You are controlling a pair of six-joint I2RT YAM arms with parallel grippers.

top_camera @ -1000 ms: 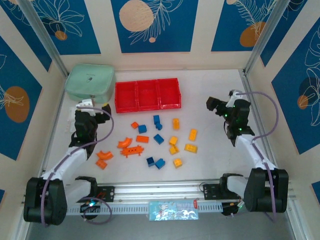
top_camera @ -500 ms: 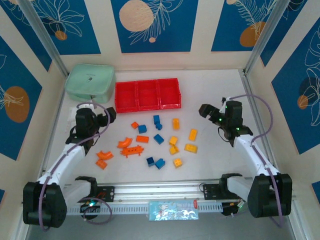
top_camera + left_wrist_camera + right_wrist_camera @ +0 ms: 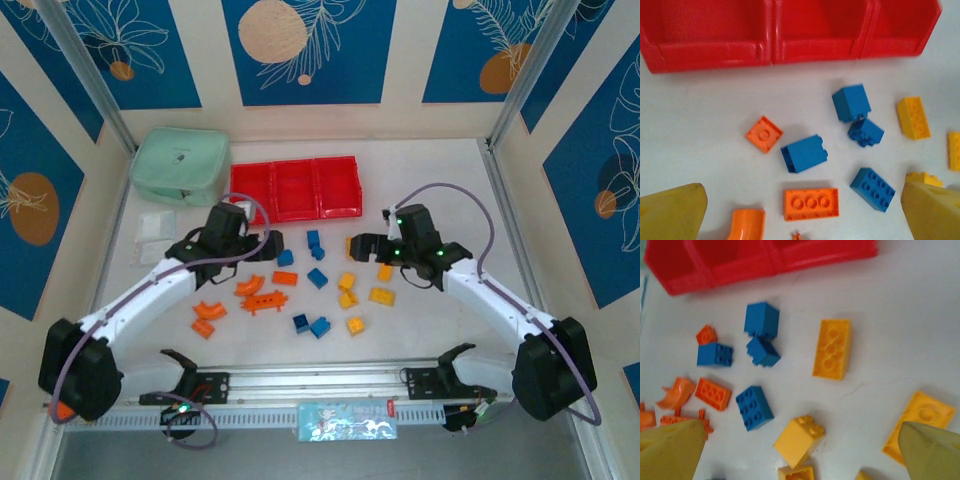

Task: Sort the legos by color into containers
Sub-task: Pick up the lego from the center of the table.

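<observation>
The three red bins [image 3: 295,190] stand in a row at the far middle of the counter [image 3: 420,180]. The legos [image 3: 318,278] lie scattered on the counter, just near of the bins. The orange ones [image 3: 208,310] are more to the left, the blue ones [image 3: 320,327] are in the middle and the yellow ones [image 3: 381,296] are to the right. The left fingers [image 3: 670,212] are over the far left legos, wide apart and holding nothing. The right fingers [image 3: 935,450] are over the far yellow legos, also wide and empty. A green pouch [image 3: 180,165] lies left of the bins.
</observation>
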